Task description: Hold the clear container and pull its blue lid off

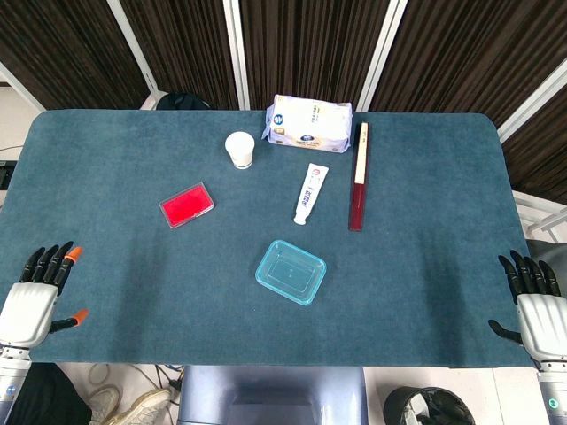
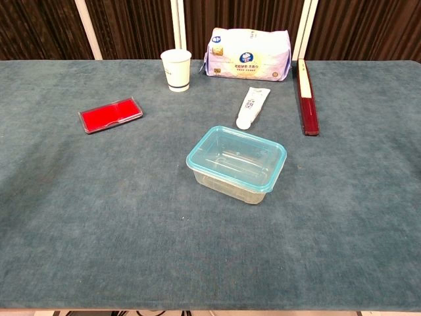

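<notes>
Chest view shows the clear container [image 2: 237,172] mid-table, its blue lid [image 2: 237,158] still on; it looks light, stiff, probably slippery. Steady its walls and peel at the lid's corner lip. Left hand [image 1: 35,297] and right hand [image 1: 536,305] hover empty, fingers spread, at the table [image 1: 425,266] edge, well apart.

Head view: high above the near edge, looking steeply down; whole table [image 1: 425,292] in frame, hands at the lower corners. Chest view: lower, closer, looking across the tabletop toward the curtains [image 2: 131,26]. Both share the container [image 1: 291,272], cup [image 1: 239,149], and tissue pack [image 1: 310,123].
</notes>
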`<state>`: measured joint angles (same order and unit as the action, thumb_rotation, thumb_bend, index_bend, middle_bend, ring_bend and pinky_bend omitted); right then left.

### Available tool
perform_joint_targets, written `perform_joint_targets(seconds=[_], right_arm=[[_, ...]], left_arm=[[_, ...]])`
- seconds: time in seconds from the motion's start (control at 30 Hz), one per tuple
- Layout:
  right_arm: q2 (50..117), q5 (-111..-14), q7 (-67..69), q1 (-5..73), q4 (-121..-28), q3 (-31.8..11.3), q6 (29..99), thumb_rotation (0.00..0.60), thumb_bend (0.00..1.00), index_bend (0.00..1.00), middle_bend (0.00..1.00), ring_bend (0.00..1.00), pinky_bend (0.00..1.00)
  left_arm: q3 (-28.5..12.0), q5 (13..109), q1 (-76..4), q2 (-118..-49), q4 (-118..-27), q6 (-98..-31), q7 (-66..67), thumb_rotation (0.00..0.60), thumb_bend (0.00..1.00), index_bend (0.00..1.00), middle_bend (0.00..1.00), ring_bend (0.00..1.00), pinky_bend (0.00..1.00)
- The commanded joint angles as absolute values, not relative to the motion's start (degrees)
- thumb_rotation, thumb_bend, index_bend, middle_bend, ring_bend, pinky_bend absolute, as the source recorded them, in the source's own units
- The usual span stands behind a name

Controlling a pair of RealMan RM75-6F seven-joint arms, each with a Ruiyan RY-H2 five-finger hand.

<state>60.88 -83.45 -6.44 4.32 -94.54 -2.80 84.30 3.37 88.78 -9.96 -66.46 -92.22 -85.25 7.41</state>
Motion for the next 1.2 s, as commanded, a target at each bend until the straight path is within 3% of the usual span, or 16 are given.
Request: perform_joint_targets(seconds=[0.03,0.57,0.73,0.87,1.2], right_arm=[[60.9,-83.5,-6.4,4.3,-94.6,-2.8,84.3,0.600,0.20,0.00,0.00,0.00,0.00],[60.7,-82.4,-5.7,4.3,-95.3,-3.4,83.7,0.600,0.20,0.00,0.00,0.00,0.00],[60.8,-82.4,-6.2,4.6,-95.2,-3.4,83.0,0.600,0.20,0.00,0.00,0.00,0.00],[61.0,-81.7,-6.2,4.7,-95.4,-3.6,82.4,0.600,0.20,0.00,0.00,0.00,0.00],[61.1,-80.3,-5.9,4.8,-96.1,-4.0,81.7,0.600,0.20,0.00,0.00,0.00,0.00]], left_arm=[[3.4,88.9,-9.9,-66.4,-92.2,-84.9,7.4,0.600,0.00,0.00,0.00,0.00,0.00],[2.7,89.5,-12.2,-66.5,-93.2,-80.3,7.9,0.600,0.00,0.00,0.00,0.00,0.00],[0.0,88.4,-17.6,-67.2,-96.8,-73.0,7.4,0.600,0.00,0.00,0.00,0.00,0.00],[-3.4,84.6,-24.5,-68.8,-99.2,-62.6,3.9,0.600,0.00,0.00,0.00,0.00,0.00],[-9.5,78.5,-37.3,-74.3,-95.3,-45.9,-0.7,0.600,0.00,0.00,0.00,0.00,0.05]])
